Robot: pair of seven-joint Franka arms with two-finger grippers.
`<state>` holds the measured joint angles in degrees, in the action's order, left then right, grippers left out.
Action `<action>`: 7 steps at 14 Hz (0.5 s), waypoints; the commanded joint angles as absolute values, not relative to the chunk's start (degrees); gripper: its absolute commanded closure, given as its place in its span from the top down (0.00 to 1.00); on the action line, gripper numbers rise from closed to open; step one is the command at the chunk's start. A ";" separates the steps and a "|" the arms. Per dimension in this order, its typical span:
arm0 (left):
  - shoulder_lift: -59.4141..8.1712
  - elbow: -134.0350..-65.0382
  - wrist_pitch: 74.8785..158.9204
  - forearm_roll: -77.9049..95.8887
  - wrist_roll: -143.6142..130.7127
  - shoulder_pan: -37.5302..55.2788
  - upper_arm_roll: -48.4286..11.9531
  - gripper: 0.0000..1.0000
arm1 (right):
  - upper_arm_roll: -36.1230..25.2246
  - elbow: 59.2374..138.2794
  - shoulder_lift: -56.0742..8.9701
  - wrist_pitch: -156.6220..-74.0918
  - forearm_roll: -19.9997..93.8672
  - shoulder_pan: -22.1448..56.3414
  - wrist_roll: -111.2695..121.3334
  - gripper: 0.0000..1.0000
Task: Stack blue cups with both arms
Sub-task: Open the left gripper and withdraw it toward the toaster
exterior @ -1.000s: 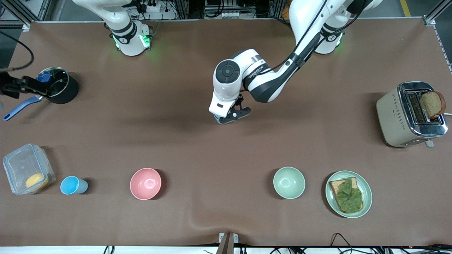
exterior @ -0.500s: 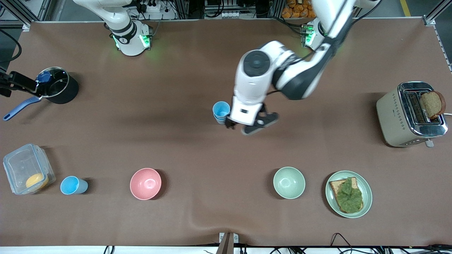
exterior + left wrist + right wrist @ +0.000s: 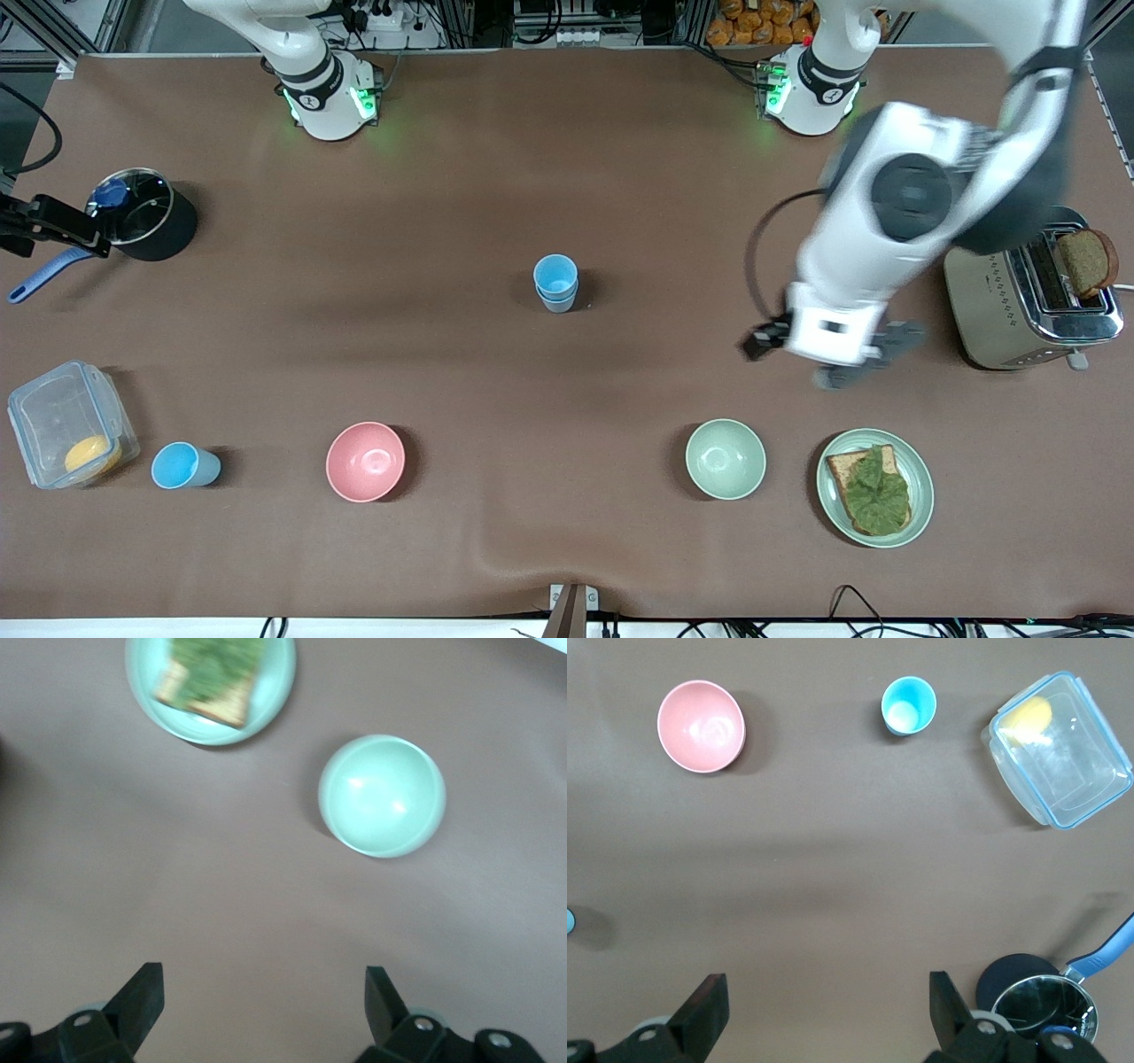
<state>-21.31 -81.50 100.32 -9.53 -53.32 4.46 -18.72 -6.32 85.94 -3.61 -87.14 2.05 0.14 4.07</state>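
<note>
Blue cups [image 3: 555, 283] stacked mid-table, no labels

Light-blue cups [image 3: 555, 282], a pink bowl [image 3: 365, 461], a pale green bowl [image 3: 725, 458], all on a brown table [image 3: 567, 399].

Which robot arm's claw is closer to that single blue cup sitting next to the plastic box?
The right claw: it hangs open over the black pot at the lone cup's end. The left claw, also open, is over bare table beside the toaster.
</note>
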 commanded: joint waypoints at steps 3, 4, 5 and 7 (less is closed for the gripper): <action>-13.82 -87.78 96.42 -1.42 -49.83 -2.72 -19.69 1.00 | -5.19 86.04 -3.52 -85.70 1.32 -0.09 4.13 1.00; -11.62 -90.33 96.42 -1.41 -49.75 -2.81 -19.69 1.00 | -5.19 86.04 -3.52 -85.17 1.32 -0.09 4.13 1.00; -10.38 -91.40 96.42 -1.41 -48.79 -3.07 -19.69 1.00 | -5.19 85.78 -3.43 -84.99 1.32 0.26 4.13 1.00; -8.98 -91.23 96.07 -1.41 -41.00 -5.44 -19.69 1.00 | -5.19 85.69 -3.43 -84.99 1.32 0.35 4.13 1.00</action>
